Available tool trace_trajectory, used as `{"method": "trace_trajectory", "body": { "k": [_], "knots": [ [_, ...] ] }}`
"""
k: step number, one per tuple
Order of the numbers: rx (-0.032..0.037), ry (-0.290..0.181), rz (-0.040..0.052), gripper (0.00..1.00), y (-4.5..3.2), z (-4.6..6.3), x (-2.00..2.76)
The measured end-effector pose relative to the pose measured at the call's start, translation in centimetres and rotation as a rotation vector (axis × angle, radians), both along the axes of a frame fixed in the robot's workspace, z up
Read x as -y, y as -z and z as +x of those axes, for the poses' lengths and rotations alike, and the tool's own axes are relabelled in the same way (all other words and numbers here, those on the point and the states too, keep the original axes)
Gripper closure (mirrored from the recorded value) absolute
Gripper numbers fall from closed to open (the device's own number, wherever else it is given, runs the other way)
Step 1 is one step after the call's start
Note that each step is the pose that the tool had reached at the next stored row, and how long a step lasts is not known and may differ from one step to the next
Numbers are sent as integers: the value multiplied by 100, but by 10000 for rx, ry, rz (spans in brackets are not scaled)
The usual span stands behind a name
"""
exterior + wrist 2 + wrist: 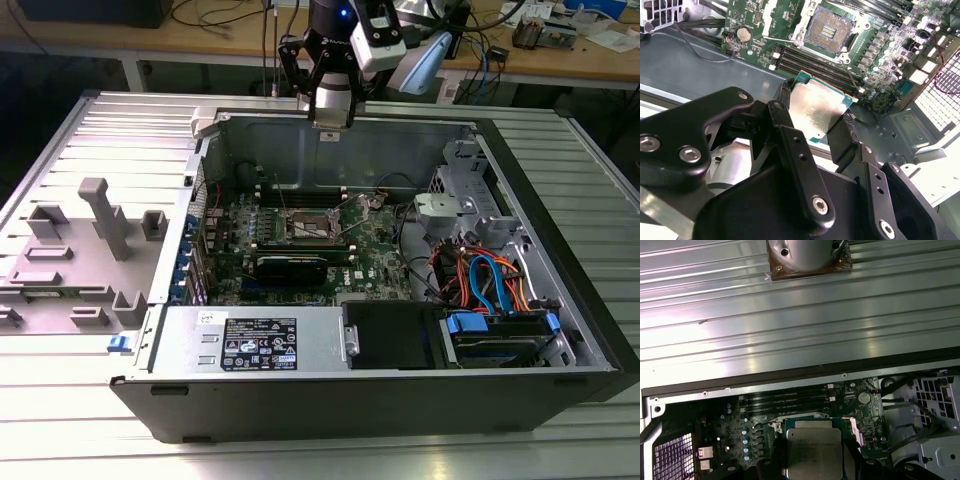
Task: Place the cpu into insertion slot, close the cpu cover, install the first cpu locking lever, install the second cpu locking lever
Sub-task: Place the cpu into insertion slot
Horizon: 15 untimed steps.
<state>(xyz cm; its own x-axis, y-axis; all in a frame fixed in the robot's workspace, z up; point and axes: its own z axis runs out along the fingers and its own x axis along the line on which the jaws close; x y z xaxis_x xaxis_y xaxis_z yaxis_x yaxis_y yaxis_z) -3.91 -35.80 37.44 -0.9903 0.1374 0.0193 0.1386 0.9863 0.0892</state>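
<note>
My gripper point(330, 118) hangs above the back wall of the open computer case, shut on the cpu point(812, 102). The cpu is a flat square chip with a silver-grey top, clamped by two opposite edges between the black fingers point(840, 135). It also shows in the first wrist view, cpu point(812, 447), between the fingers point(854, 460). The insertion slot point(827, 30) lies bare on the green motherboard below and ahead of the chip, a dark square with a grey metal rim; in the exterior view the insertion slot point(310, 226) sits mid-board. A thin wire lever point(785, 39) juts out beside the socket.
Long black memory slots point(805, 62) run between the socket and the case wall. A black card point(292, 266), the power supply point(255, 340) and drive cables point(490, 280) fill the case front. A grey fixture block point(95, 250) stands at the exterior view's left.
</note>
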Motion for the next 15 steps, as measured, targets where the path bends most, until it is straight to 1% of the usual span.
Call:
{"method": "trace_trajectory", "body": {
  "k": [1, 5, 15],
  "knots": [
    [0, 71, 0, 46, 0, -1, 7],
    [0, 73, 1, 46, 1, 0, 38],
    [0, 82, -4, 46, 3, 0, 57]
  ]
}}
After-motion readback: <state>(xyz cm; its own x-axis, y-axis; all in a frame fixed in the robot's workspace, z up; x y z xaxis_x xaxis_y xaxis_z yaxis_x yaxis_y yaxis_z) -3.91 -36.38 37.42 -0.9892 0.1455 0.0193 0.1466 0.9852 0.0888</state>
